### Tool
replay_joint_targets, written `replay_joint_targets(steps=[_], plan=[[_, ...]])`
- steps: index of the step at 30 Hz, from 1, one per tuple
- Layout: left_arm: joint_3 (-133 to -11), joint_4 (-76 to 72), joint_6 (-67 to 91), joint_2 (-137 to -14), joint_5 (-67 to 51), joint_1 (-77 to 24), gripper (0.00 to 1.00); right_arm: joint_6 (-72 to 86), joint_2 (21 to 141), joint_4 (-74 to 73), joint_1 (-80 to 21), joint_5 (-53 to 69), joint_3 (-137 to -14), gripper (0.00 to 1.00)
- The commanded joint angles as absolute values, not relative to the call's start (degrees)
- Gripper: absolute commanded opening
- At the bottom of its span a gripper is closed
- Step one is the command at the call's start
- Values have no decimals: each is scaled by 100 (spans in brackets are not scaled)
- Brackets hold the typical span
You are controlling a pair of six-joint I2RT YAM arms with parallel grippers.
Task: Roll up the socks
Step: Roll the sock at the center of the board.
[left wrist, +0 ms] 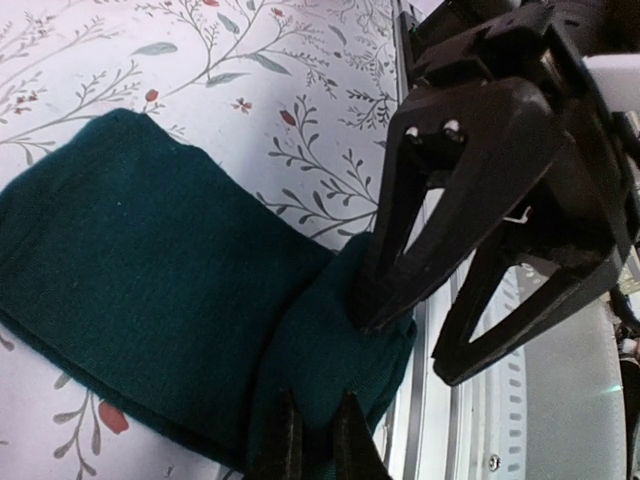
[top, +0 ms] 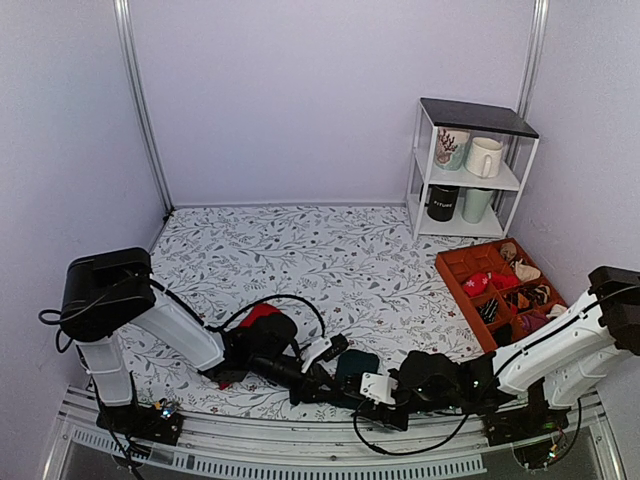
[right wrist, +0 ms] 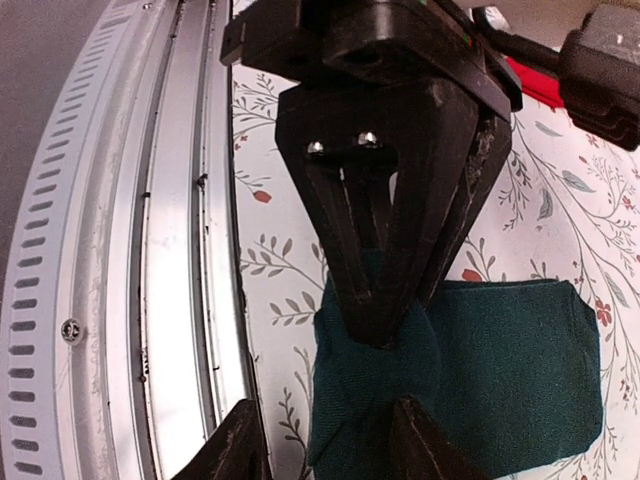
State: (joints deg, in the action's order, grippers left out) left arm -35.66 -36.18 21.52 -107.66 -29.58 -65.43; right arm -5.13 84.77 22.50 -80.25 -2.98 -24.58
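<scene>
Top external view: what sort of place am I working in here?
Most likely a lab test booth dressed as a household table: plain lilac walls on metal corner posts, a floral tablecloth, a white shelf of mugs and an orange divided tray of small fabric items.

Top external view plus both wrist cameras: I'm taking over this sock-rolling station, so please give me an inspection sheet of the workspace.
Surface: floral table cover; slotted metal rail along the near edge.
Job's things: teal sock lies by the rail, one end bunched; red sock beside the left arm, partly hidden.
Clutter: divided red tray of small items at the right.
Grippers: left pincer shut on the teal sock's bunched end; right pincer open, one finger against that end.
Cables: black cable loops over the left arm.
Surroundings: shelf unit with mugs; plain walls.
</scene>
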Motion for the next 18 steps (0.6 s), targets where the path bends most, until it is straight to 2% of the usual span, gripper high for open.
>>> replay_joint_targets(steps=[1,5,9,12,14,15,16,18], plan=[[-3306,-2200,2199,-11215,-2939,-6537,0,-310,8797,2296,-8070,-431,-2568,42],[-3250,-2375,2166,-11123,-2901,-6524,2,-51,9146,2106,-8076,-494,-2690,29],[-3089,-2732,1984,-10635,-2745,-6525,21,445,9303,1988,-8054,-348,-2679,16],[-2924,-2990,1636,-9971,-2470,-6564,42,844,9184,1985,-7916,-45,-2523,13],[-2784,-3167,1246,-9414,-2134,-6660,68,1138,9079,1993,-7697,332,-2380,13],[-2706,-3262,1008,-9139,-1924,-6733,93,1242,9044,2025,-7541,613,-2322,12],[-2616,-3404,758,-8899,-1806,-6791,99,1374,9030,2081,-7367,947,-2269,12],[-2426,-3774,301,-8542,-1628,-6908,100,1633,9108,2183,-7021,1650,-2225,13]])
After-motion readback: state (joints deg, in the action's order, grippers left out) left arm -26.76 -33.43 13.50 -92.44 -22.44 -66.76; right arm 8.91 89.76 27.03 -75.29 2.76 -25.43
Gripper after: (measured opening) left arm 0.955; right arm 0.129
